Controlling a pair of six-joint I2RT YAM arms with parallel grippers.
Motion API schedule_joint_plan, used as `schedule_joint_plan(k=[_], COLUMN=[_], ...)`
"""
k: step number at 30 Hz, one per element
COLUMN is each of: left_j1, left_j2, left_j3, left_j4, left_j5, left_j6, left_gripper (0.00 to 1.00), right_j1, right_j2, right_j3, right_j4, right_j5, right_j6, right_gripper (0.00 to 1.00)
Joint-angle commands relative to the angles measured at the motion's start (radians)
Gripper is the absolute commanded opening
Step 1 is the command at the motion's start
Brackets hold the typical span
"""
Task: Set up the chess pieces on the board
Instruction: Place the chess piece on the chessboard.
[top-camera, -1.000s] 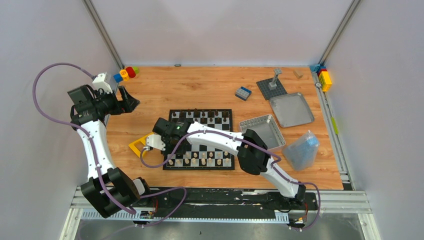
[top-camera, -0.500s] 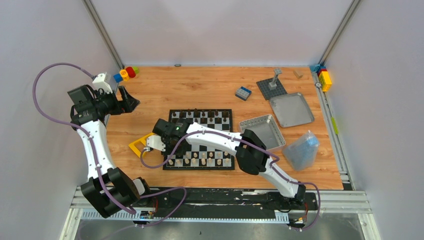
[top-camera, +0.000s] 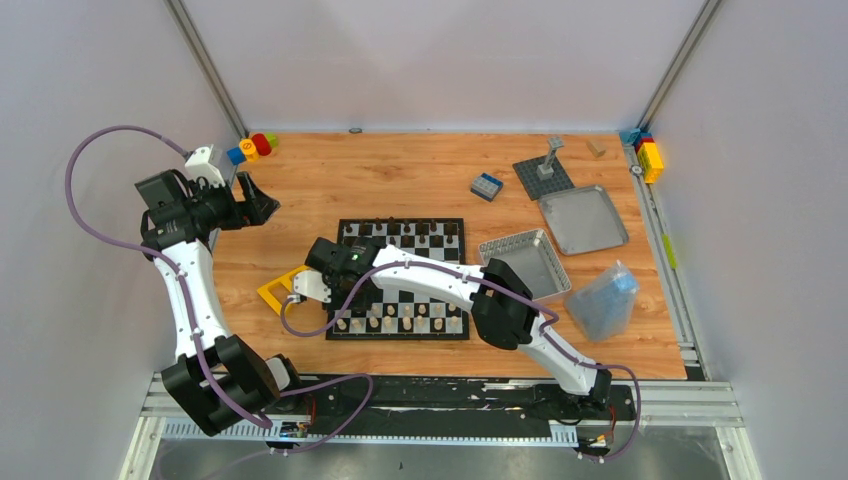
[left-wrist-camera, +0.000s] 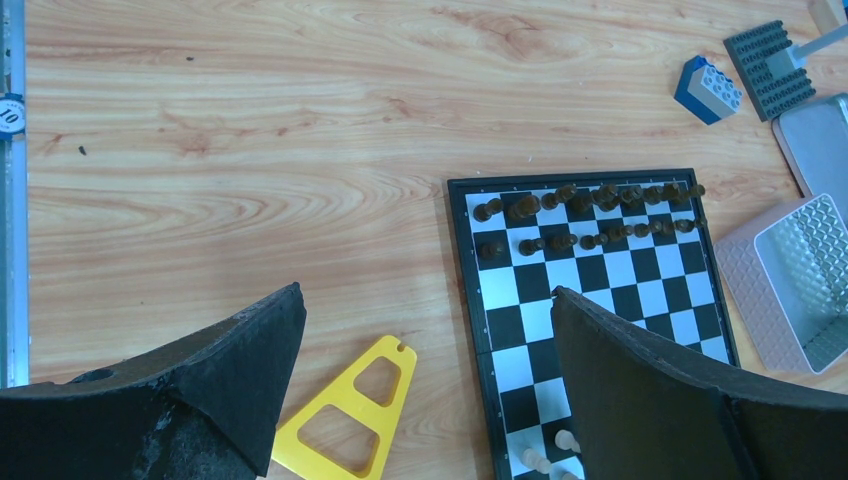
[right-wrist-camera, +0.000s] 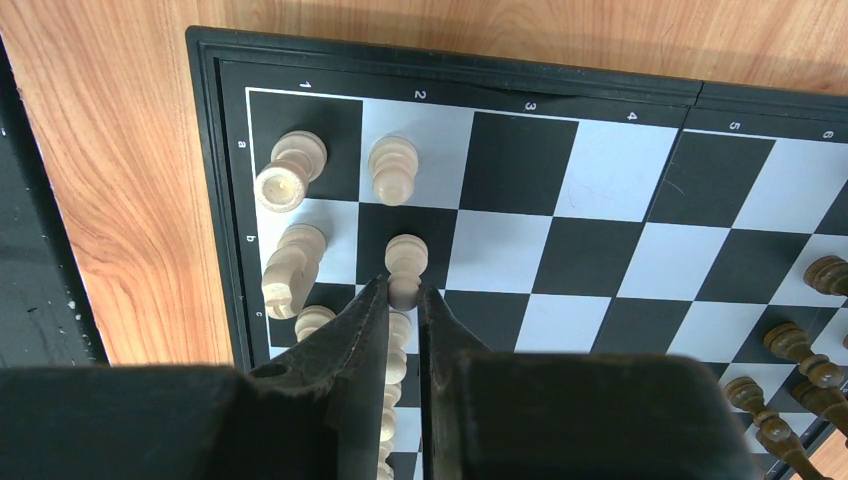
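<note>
Starting at the right claw (right-wrist-camera: 403, 295), the two fingers are seen nearly together with only a slim gap between them. A pale pawn (right-wrist-camera: 398, 340) shows inside that gap, but whether it is pinched or merely straddled cannot be told. With its head between the fingertips, this pawn (right-wrist-camera: 405, 258) stands upright on a black square. To the claw's left a pale knight (right-wrist-camera: 290, 265) leans close by, and beyond it lies the corner of the board (right-wrist-camera: 215, 150). The dark pieces (right-wrist-camera: 800, 345) are ranked well away to the claw's right. The risk is judged to lie in this crowding: if the fingers are spread or lifted carelessly, the pawn between them or the knight beside could be clipped and toppled, and a piece held off-centre could be dragged off its square. The left claw (left-wrist-camera: 428, 295) hangs well apart from all this — its fingers are spread wide, nothing is held between them, and the board lies ahead of it on its right.
</note>
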Motion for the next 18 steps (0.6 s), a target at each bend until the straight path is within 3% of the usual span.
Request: schedule_joint_plan(k=[1, 11, 18], left_j1=[0.012, 0.013, 0.013], left_j2=[0.0, 0.001, 0.006], left_j3=[-0.002, -0.003, -0.003], left_j4=[0.018, 0.017, 0.019], left_j5=[0.027, 0.028, 0.028], left_j6=[0.017, 0.017, 0.017], left_gripper=[1.0, 1.0, 1.0], right_j1=[0.008, 0.008, 0.007], right_j2=[0.016, 0.011, -0.015], right_j3=[0.043, 0.057, 0.062], right_j4=[0.0, 0.0, 0.001], right_j5=[0.008, 0.025, 0.027], right_j6=[0.0, 0.013, 0.023], right_gripper=[0.17, 0.31, 0.33])
